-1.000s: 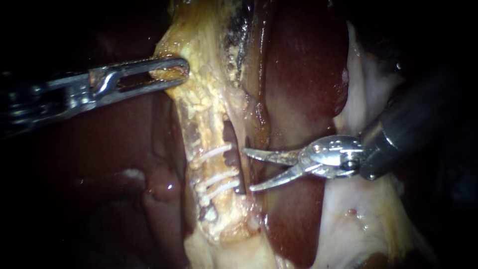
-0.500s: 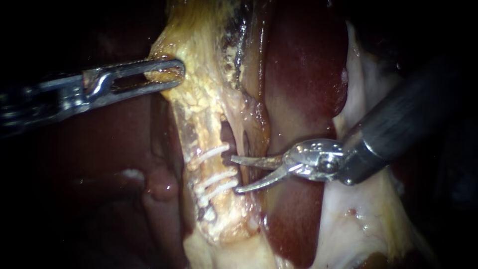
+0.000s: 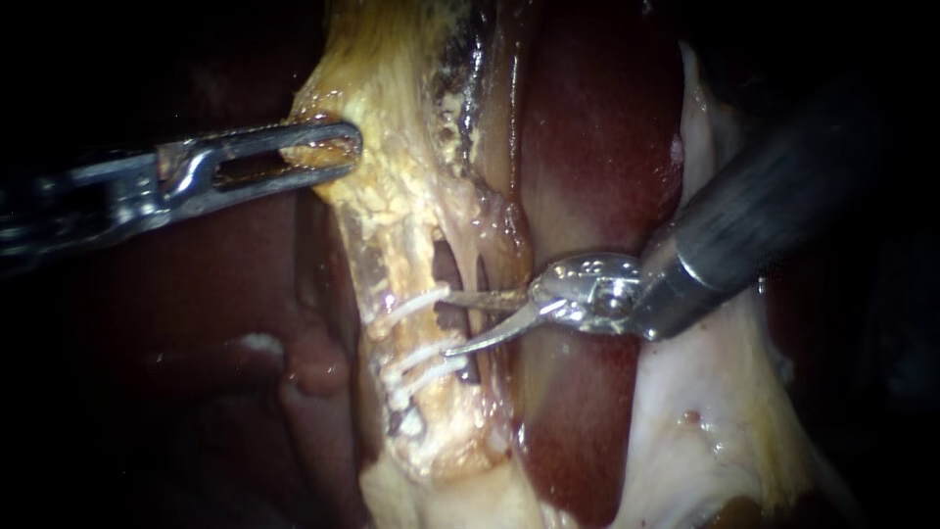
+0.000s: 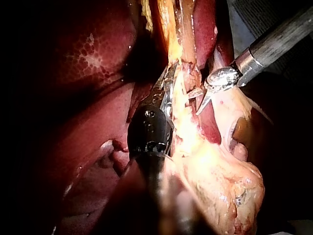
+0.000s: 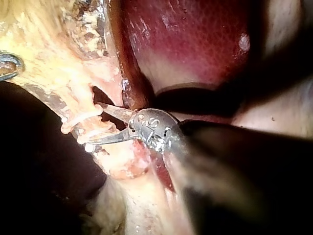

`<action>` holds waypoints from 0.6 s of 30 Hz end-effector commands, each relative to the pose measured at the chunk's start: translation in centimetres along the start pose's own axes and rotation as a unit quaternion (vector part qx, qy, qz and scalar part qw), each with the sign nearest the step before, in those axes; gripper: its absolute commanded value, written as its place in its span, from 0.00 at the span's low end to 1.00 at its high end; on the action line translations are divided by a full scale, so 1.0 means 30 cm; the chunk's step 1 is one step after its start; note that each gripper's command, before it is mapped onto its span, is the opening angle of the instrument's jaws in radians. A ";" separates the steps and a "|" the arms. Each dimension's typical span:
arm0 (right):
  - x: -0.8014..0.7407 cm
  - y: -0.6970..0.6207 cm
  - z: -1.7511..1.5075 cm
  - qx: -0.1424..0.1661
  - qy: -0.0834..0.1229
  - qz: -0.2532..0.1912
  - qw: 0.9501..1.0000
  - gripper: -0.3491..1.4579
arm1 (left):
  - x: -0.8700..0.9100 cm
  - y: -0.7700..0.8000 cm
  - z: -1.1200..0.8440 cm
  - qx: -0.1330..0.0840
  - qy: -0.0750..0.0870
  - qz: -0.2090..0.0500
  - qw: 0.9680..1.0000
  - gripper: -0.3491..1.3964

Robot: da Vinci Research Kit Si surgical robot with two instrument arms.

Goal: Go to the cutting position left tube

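Observation:
A pale yellow left tube (image 3: 394,294) runs down the middle and carries three white clips: one upper clip (image 3: 415,302) and two lower clips (image 3: 427,360). My right instrument (image 3: 448,322) comes from the upper right with its curved blades open. Its tips reach the tube's right edge, in the gap between the upper clip and the lower pair. The right wrist view shows the same blades (image 5: 96,124) spread beside the clips (image 5: 79,121). My left instrument (image 3: 345,151) is shut on yellow fatty tissue (image 3: 387,186) higher up, holding it leftward; its jaws (image 4: 168,84) also show in the left wrist view.
Dark red liver (image 3: 587,147) lies right of the tube, and more liver (image 3: 215,294) to the left. A thin strand (image 3: 482,266) and a dark window (image 3: 446,264) sit between the tube and the liver. Whitish tissue (image 3: 705,411) spreads under the right shaft.
My right instrument has moved left, from beside the liver to the clipped tube, with its blades still open. The left instrument has held its grip almost still.

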 end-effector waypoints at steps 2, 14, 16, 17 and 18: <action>0.0001 -0.0001 0.002 0.007 -0.002 0.006 1.000 0.98 | 0.0000 0.0000 0.0000 0.000 0.000 0.000 1.000 0.00; 0.0022 -0.0002 0.007 0.071 0.003 -0.005 0.997 0.97 | 0.0000 0.0000 0.0002 0.000 0.000 0.000 1.000 0.00; 0.0028 -0.0003 0.008 0.080 0.005 -0.009 0.997 0.97 | 0.0000 0.0000 0.0003 0.000 0.000 0.000 1.000 0.00; 0.0030 -0.0004 0.008 0.084 0.007 -0.011 0.996 0.97 | 0.0000 0.0000 0.0003 0.000 0.000 0.000 1.000 0.00; 0.0032 -0.0006 0.009 0.091 0.008 -0.014 0.996 0.96 | 0.0000 0.0000 0.0003 0.000 0.000 0.000 1.000 0.00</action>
